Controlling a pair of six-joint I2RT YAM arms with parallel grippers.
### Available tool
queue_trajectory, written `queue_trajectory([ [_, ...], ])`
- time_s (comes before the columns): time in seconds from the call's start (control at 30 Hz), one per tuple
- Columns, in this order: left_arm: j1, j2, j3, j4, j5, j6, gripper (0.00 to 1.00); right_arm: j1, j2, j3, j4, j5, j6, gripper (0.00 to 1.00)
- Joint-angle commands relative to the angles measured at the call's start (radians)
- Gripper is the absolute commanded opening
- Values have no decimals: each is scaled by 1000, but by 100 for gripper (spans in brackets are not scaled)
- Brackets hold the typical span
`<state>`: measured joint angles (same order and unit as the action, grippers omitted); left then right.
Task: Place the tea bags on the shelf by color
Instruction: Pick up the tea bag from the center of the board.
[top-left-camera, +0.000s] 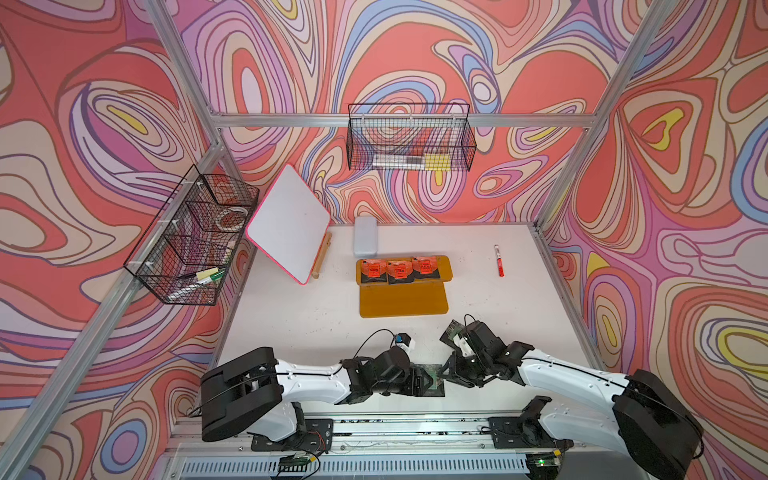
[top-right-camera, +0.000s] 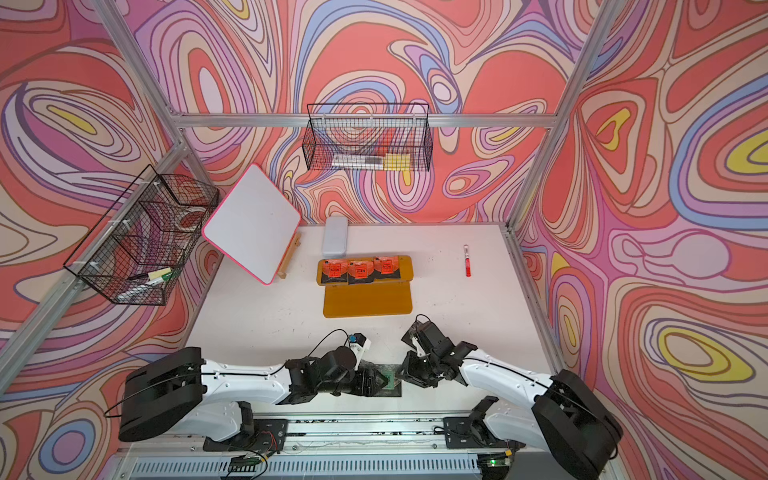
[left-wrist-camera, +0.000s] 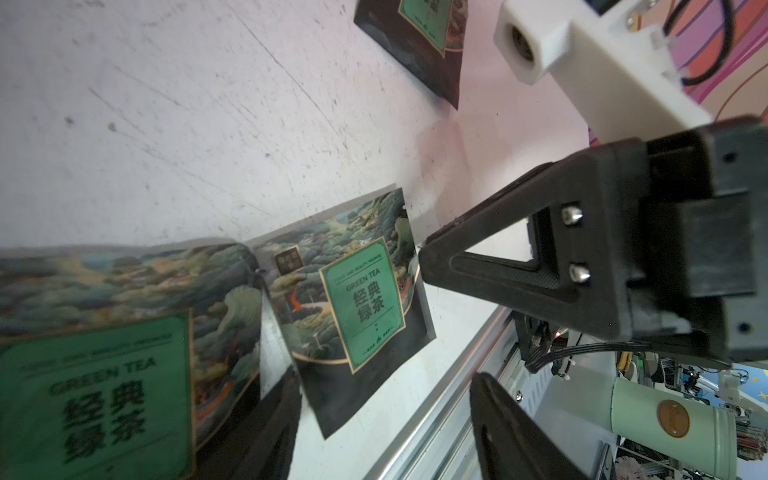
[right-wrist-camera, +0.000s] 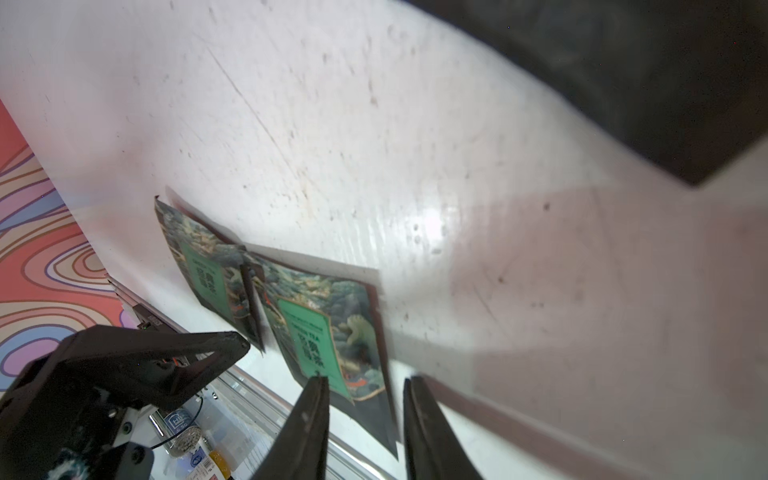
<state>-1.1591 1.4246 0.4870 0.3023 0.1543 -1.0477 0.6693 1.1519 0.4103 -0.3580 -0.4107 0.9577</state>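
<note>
Closest were the left pincer (top-left-camera: 432, 380) and right pincer (right-wrist-camera: 365, 380), nearly tip to tip at 6 o'clock on the counter (top-left-camera: 291, 316). Both were released, jaws apart, the right's standing either side of a sachet's edge. Three green tea bags (left-wrist-camera: 353, 299) lay there: dark squares with landscape art and a green "GREEN TEA" label. Near the middle, the mustard shelf (top-left-camera: 403, 301) ran its long axis 9 to 3. Three orange-red tea bags (top-left-camera: 400, 270) sat in a row along its 12 o'clock tier, labels up.
</note>
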Motion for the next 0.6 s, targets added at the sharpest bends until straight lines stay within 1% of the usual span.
queue_trajectory([
  [0.0,-8,21,-4,13,-3,3,63,6,-20,-15,-22,30,7,32],
  [0.23,-13,40,6,23,6,5,53,6,-8,-15,-8,18,6,32],
  [0.57,-14,75,21,20,27,23,45,6,9,-21,13,0,6,32],
])
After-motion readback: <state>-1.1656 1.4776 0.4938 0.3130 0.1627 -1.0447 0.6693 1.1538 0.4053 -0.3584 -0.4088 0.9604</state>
